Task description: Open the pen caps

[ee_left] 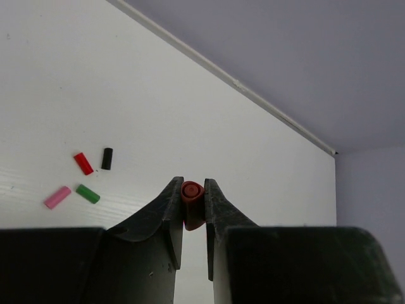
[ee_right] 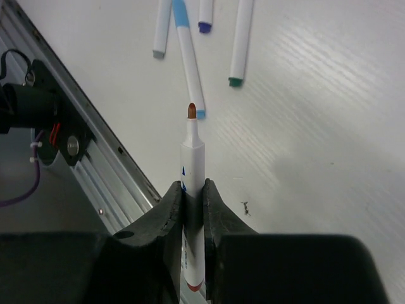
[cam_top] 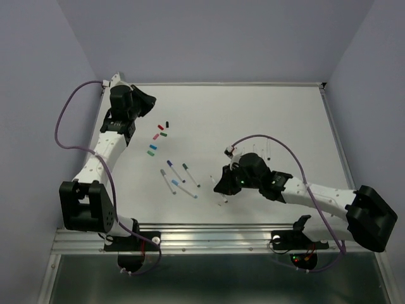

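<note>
My left gripper (ee_left: 192, 193) is shut on a red pen cap (ee_left: 192, 204) and is raised over the table's far left part (cam_top: 147, 101). Loose pen caps lie below it: red (ee_left: 83, 163), black (ee_left: 107, 158), green (ee_left: 88, 194) and pink (ee_left: 57, 197). My right gripper (ee_right: 193, 189) is shut on a white pen (ee_right: 192, 155) whose bare reddish tip (ee_right: 192, 111) points forward, low over the near middle of the table (cam_top: 221, 187). Several capped pens (cam_top: 179, 177) lie left of it, among them a light-blue one (ee_right: 188, 63) and a green-tipped one (ee_right: 240, 44).
A metal rail (cam_top: 209, 237) runs along the table's near edge, close under the right gripper (ee_right: 95, 164). Several more thin pens (cam_top: 262, 149) lie behind the right arm. A purple cable (cam_top: 272, 140) loops over the right arm. The table's raised far rim (ee_left: 253, 95) borders the lilac walls.
</note>
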You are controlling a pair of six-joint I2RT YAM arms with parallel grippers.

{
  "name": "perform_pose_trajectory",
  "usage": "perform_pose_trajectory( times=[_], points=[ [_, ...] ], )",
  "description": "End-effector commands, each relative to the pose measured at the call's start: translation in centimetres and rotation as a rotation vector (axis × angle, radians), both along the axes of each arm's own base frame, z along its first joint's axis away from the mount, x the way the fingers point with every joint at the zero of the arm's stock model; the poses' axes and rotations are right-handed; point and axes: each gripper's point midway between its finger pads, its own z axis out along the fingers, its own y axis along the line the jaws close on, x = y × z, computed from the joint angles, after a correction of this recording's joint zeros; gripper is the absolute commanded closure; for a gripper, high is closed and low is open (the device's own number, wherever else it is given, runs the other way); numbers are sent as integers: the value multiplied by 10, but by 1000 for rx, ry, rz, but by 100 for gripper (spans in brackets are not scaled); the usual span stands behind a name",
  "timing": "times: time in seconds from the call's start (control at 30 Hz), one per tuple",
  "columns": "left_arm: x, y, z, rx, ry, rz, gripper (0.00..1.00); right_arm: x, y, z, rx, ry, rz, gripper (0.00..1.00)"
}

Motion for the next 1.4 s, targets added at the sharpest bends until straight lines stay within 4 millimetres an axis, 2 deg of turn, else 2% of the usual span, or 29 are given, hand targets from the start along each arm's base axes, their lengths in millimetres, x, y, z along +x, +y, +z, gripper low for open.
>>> perform_pose_trajectory(
  times=[0.0,0.03,0.1,0.13,0.17,0.23,0.27,0.33,0.37,0.47,0.53,0.77,0.9,1.17,1.23,1.27,1.33,1.37],
  points=[
    [1,17,10,66,-13,40,100,25,-4,38,54,-94,-120,99],
    [0,26,-2,84,27,72,100,40,-14,36,28,-101,-191,99],
    [-6,35,-28,111,108,103,100,55,-31,27,-34,-79,-269,99],
    [-10,49,-44,145,159,165,100,66,-38,25,-56,-76,-311,99],
    [-14,58,-64,162,213,193,100,84,-57,21,-77,-68,-382,99],
    [-21,70,-88,190,279,226,100,100,-78,10,-128,-43,-456,99],
    [-26,78,-108,201,336,243,100,120,-100,12,-172,-71,-546,99],
    [-29,82,-129,219,390,245,100,131,-123,4,-261,-70,-627,99],
    [-31,85,-138,225,411,248,100,144,-139,2,-305,-82,-681,99],
    [-32,88,-161,250,472,253,100,156,-162,-8,-381,-75,-737,98],
    [-29,91,-169,264,493,263,100,166,-176,-16,-423,-58,-777,98],
    [-17,98,-206,320,602,260,95,189,-188,-30,-516,-61,-762,92],
    [-16,98,-216,328,625,258,93,196,-193,-32,-553,-76,-756,88],
    [-16,94,-222,325,632,231,65,198,-195,-47,-572,-39,-751,80],
    [-16,92,-222,317,630,219,64,196,-195,-50,-576,-28,-750,79],
    [-17,91,-223,315,631,210,51,194,-195,-53,-582,-23,-748,77],
    [-17,90,-219,314,623,204,31,193,-196,-53,-583,-20,-753,75],
    [-17,90,-217,314,617,203,28,193,-196,-54,-583,-20,-753,74]
  ],
)
